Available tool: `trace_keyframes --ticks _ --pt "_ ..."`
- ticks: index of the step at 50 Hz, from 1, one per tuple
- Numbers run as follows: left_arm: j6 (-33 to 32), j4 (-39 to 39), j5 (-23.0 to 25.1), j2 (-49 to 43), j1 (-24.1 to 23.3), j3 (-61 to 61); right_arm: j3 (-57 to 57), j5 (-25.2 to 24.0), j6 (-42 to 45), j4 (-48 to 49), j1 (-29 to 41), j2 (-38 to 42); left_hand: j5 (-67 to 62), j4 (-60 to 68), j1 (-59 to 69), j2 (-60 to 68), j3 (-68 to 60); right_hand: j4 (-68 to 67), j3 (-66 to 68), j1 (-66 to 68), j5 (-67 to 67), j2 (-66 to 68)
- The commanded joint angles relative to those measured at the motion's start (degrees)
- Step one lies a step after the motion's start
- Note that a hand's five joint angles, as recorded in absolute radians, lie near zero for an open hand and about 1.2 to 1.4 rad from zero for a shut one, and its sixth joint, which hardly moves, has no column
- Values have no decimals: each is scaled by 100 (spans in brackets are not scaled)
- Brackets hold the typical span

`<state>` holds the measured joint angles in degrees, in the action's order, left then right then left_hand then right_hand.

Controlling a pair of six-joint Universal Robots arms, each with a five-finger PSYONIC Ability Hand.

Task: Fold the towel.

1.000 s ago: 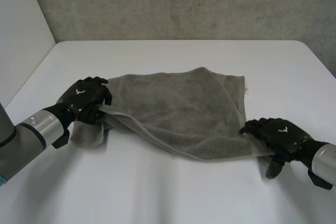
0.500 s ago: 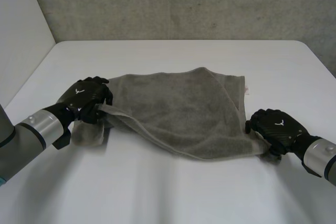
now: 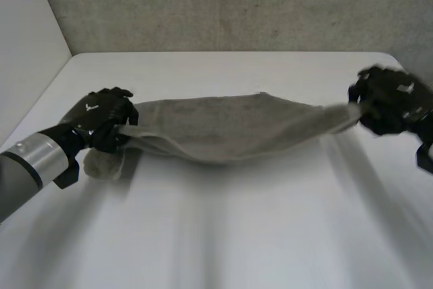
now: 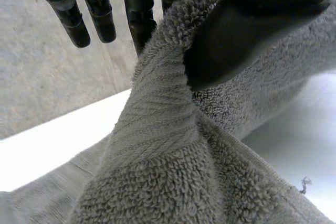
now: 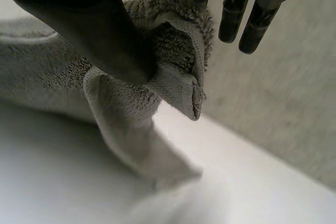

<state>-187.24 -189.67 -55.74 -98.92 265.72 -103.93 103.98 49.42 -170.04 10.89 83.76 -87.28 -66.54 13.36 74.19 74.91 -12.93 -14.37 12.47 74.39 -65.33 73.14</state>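
Grey towel (image 3: 230,130) now hangs stretched btwn both hands over the white table (image 3: 223,235), drawn into a narrow, sagging strip. Half a sec. ago it lay spread wide and mostly flat. The right hand (image 3: 389,99) was then low at the towel's near right corner. It has since swung up and out toward the table's far right edge, taking that corner along. The left hand (image 3: 101,116) has shifted only slightly and keeps hold of the towel's left end, w/ a loose lump of cloth drooping beneath it.

Wrist views give the grip detail. On the left, the thumb (image 4: 252,19) presses a ridge of terry against the fingers (image 4: 139,3). On the right, the thumb pinches the bunched corner, its tip poking out past the hand. The head view gives the full span, w/ a concrete wall (image 3: 237,5) behind.
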Motion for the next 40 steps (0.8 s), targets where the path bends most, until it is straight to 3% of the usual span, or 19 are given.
trace_keyframes --ticks 1,13,18,25,28,40 --pt "-15 404 2 874 120 -49 -430 -529 -233 -902 -325 -755 -346 -336 581 509 293 437 -247 561 -467 686" --pt "21 633 20 1947 59 -356 -765 -574 463 -1863 -361 -720 -346 -336 581 509 293 437 -247 561 -467 686" --pt "-41 589 28 1674 50 -497 -484 -661 551 -1854 -343 -571 -346 -336 581 509 293 437 -247 561 -467 686" --pt "-58 528 28 1095 33 -523 -290 -565 1138 -1924 -168 569 -346 -336 581 509 293 437 -247 533 -439 659" --pt "-59 422 20 954 24 -514 -264 -521 1289 -2038 -97 983 -346 -336 581 509 293 437 -247 -722 816 -596" --pt "-50 316 20 822 24 -541 -97 -530 1377 -2206 17 1521 -346 -336 581 509 293 437 -247 -1536 1630 -1411"
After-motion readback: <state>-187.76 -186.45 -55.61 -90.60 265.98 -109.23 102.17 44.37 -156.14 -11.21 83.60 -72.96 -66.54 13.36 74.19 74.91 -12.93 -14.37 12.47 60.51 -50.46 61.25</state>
